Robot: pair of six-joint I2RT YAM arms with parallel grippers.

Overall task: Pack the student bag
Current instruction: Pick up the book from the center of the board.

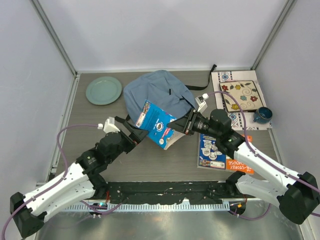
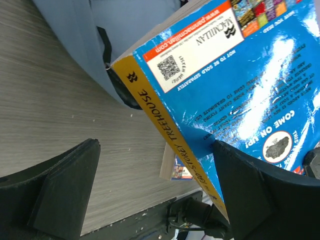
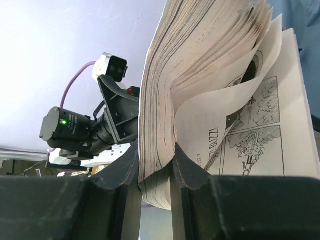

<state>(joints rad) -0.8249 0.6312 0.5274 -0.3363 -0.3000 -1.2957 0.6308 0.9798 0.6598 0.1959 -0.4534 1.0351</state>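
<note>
My right end effector [image 3: 156,165] pinches a blue paperback book [image 1: 156,122] by its pages, holding it tilted above the surface [image 1: 150,160]. My left end effector [image 2: 156,150] gapes wide astride the book's yellow spine. The student bag [image 1: 160,90] lies just behind, far middle.

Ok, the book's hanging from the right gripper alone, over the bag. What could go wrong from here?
1. The right gripper pinches only part of the book's page block; loose pages fan outside the jaws, so it may slip or tear.
2. The left gripper stands open with the spine between its fingers; swinging the book could snag one.
3. The student bag looks flat, no open mouth visible from above; the book may just land on top.
</note>
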